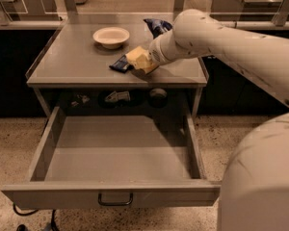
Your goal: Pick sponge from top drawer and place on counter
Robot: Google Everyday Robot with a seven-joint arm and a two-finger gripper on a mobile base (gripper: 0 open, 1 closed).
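The pale-yellow sponge [139, 59] is held in my gripper [143, 63] over the middle-right of the counter [72, 61], low over or on its surface; I cannot tell which. The gripper is shut on the sponge, and its white arm reaches in from the right. The top drawer [115, 158] stands pulled fully open below the counter, its flat grey bottom bare, its dark handle [115, 199] on the front.
A cream round bowl [111, 36] sits at the back of the counter. A small dark blue packet [120, 64] lies just left of the sponge, and a blue bag [156, 25] at the back right. Small items lie on the shelf under the counter [116, 97].
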